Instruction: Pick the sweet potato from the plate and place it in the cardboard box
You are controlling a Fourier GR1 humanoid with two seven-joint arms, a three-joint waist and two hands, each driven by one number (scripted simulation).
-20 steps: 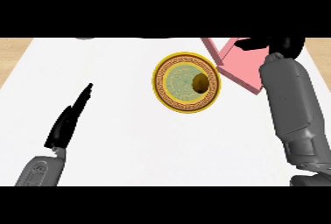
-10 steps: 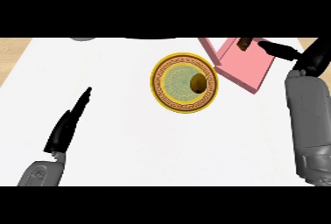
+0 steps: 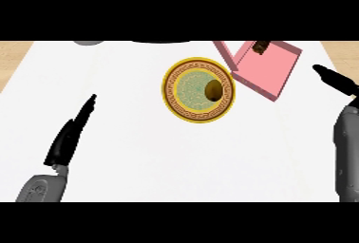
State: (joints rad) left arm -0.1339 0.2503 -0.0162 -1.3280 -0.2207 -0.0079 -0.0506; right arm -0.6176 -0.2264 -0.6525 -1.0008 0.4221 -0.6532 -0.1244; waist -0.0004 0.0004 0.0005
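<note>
Open counter (image 3: 154, 156) left and below plate (image 3: 174, 90) — box (image 3: 270, 71) crowding its upper-right rim

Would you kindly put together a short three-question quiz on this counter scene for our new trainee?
1. True or false: the right hand holds the plate.
2. Where in the head view is the pink box relative to the plate? A) upper right B) lower left C) directly below
3. Fill in: inside the box, near its far end, lies a small ____ item.
Key: 1 false, its fingers are straight and apart from the plate; 2 A; 3 brown.
</note>
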